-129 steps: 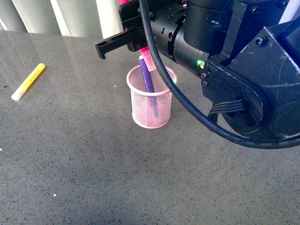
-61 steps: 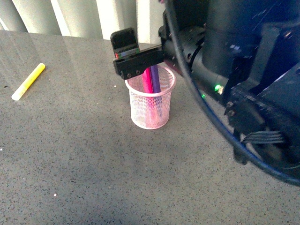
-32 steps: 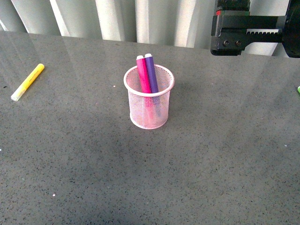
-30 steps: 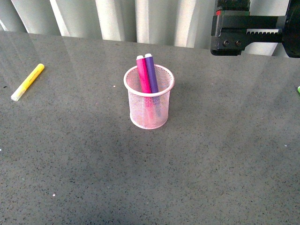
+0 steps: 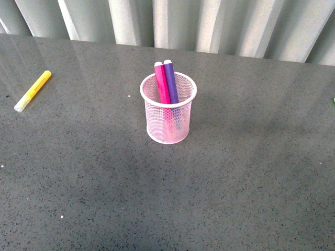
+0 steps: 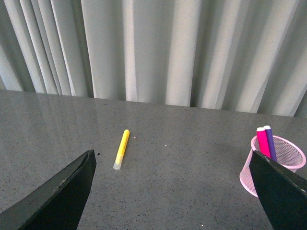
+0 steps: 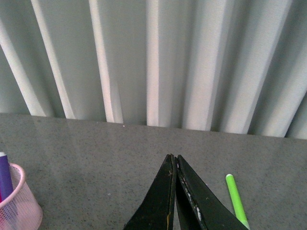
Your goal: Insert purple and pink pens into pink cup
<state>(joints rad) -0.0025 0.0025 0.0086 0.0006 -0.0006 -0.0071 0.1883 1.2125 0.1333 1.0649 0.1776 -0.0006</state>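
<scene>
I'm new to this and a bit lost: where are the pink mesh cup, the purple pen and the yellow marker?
pink mesh cup (image 5: pixel 168 123), front view, mesh wall
purple pen (image 5: pixel 170 81), front view, upper barrel
yellow marker (image 5: pixel 33 90), front view, mid-barrel

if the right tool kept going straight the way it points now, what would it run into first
Probably nothing on the table: the right tool, shut, points over bare tabletop toward the curtain. The green pen and pink cup lie off to either side. Depth is unclear.

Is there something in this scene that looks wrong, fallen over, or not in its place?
Nothing is damaged or spilled. The pink cup stands upright with the pink pen and purple pen inside, leaning side by side. Only loose items: a yellow marker and a green marker lie flat on the table.
</scene>
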